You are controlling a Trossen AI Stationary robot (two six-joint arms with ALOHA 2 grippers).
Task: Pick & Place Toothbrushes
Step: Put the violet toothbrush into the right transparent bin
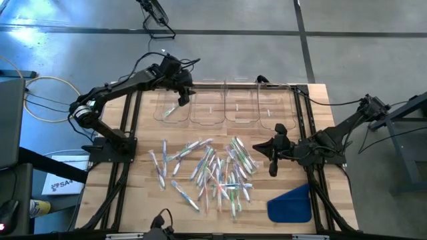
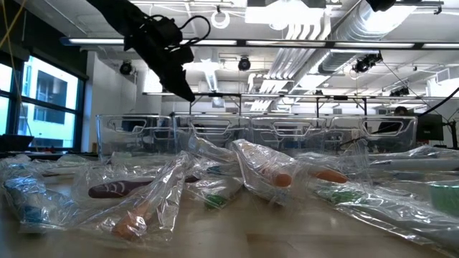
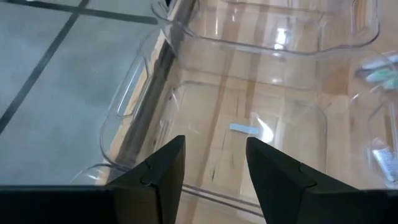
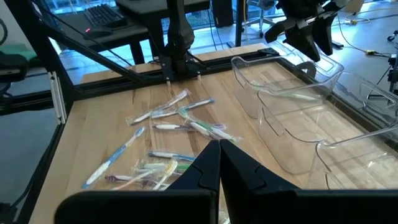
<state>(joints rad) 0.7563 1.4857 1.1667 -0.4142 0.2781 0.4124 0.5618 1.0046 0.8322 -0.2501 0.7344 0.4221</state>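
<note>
Hardly any readable text out here. One white box (image 1: 59, 183) on the floor left of the table (image 1: 143, 200) carries dark printed letters, something like "SA", the rest too small to make out. Nothing legible on the bins, the wrappers or the arms.

Grey concrete floor (image 1: 360, 40) with dark seams, windows (image 2: 46, 97) at left, ceiling ducts (image 2: 315, 21) overhead

The surface (image 1: 140, 200) is pale, matt wood planking with visible grain. The bins (image 1: 208, 107) are clear, glossy plastic. The toothbrushes (image 1: 207, 170) lie in crinkled, shiny transparent wrappers. Both hands, left hand (image 3: 211, 168) and right hand (image 4: 219, 163), show matt black, smooth fingers.
</note>
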